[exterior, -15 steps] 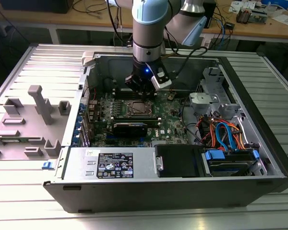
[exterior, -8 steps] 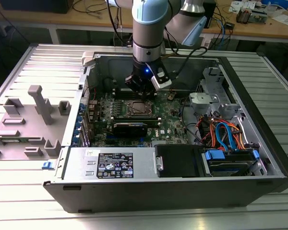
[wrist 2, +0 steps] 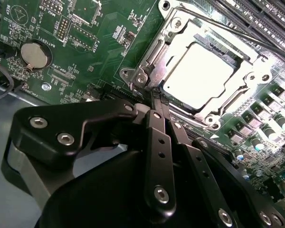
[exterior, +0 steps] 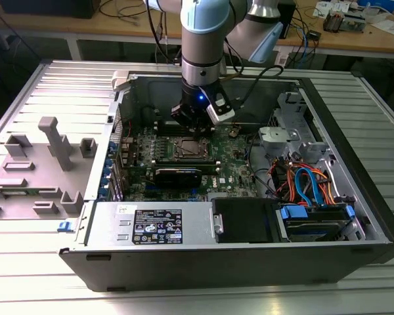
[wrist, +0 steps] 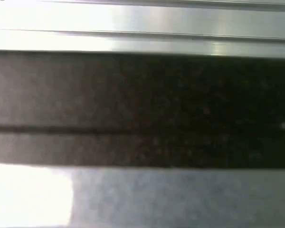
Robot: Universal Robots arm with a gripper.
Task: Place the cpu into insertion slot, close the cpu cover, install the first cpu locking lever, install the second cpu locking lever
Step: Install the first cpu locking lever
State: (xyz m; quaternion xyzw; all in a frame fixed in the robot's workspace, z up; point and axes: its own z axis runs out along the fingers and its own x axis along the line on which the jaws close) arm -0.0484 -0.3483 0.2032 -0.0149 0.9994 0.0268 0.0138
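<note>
Inside an open computer case (exterior: 354, 216) on a ribbed metal counter (exterior: 26, 98), the robot's gripper (wrist 2: 154, 97) hangs low over the green circuit board (wrist 2: 85, 57), its two slim black fingers (wrist 2: 157, 142) drawn close together, holding nothing, tips at a corner of the insertion slot (wrist 2: 147, 71). Just beside the fingertips, the cpu (wrist 2: 197, 71) already lies seated, the cpu cover (wrist 2: 249, 78) down around it. The chip looks light, rigid and delicate; the thin, springy locking lever (wrist 2: 228, 26) seems the safer place to take hold.
</note>
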